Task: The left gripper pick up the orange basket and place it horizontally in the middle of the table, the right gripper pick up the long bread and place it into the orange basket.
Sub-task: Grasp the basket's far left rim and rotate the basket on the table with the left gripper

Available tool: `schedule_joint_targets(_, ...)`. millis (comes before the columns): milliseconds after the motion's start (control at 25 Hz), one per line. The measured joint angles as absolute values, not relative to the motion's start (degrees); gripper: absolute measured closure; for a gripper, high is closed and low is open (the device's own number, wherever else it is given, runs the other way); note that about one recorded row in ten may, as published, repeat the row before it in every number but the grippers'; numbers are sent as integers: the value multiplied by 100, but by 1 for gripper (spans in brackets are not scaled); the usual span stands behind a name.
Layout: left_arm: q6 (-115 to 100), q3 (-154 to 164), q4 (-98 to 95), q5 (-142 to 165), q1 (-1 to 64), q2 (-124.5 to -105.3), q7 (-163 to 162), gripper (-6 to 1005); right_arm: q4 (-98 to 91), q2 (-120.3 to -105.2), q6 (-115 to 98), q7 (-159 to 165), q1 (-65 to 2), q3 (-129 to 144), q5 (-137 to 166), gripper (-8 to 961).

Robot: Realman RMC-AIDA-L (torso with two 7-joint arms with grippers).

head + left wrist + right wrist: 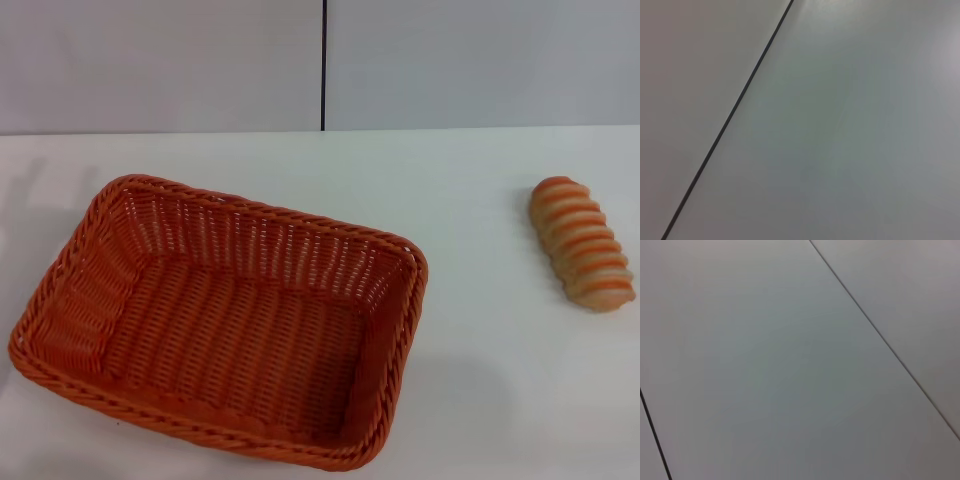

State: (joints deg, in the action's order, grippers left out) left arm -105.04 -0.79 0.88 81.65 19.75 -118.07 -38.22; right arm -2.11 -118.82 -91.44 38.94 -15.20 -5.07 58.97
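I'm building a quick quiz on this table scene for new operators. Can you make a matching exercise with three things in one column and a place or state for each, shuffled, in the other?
Things:
1. orange basket
2. long bread
3. table

Descriptions:
A. plain white, bears both other things
B. lies on the robot's right side, striped, apart from the other item
C. sits on the robot's left side, askew, nothing inside it

Pairs: 1-C, 2-B, 3-A

Neither claw shows in any view; both wrist views show only a pale panelled surface with dark seams.
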Motion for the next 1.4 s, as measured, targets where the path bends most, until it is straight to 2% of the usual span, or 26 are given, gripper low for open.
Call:
schedule_joint_targets(520, -10513, -39, -58, 8168, 1959, -11798, -4037, 221, -137, -11892, -9135, 3893, -1497, -510, 5897, 471)
schedule_joint_targets(920, -10445, 763, -1263, 8184, 2058, -11766, -5763, 225, -60, -11900, -9051, 3893, -1495, -489, 5906, 472)
schedule_joint_targets(960, -10260, 1349, -2082, 8186, 2173, -11689, -6972, 225, -60, -11896, -9049, 3893, -1500, -474, 5922, 472)
schedule_joint_targets(1080, -10136, 1677, -2466, 8181, 2219, -11635, -7539, 226, -60, -11892, -9047, 3893, -1509, -471, 5929, 472)
schedule_joint_targets(1160, -9669, 2954, -3661, 8316, 2259, -11447, -8674, 227, -61, -11886, -9031, 3893, -1522, -469, 5933, 472)
schedule_joint_targets(1400, -9218, 3584, -4976, 9386, 2365, -11275, -9692, 229, -61, -11884, -9006, 3912, -1538, -458, 5941, 473)
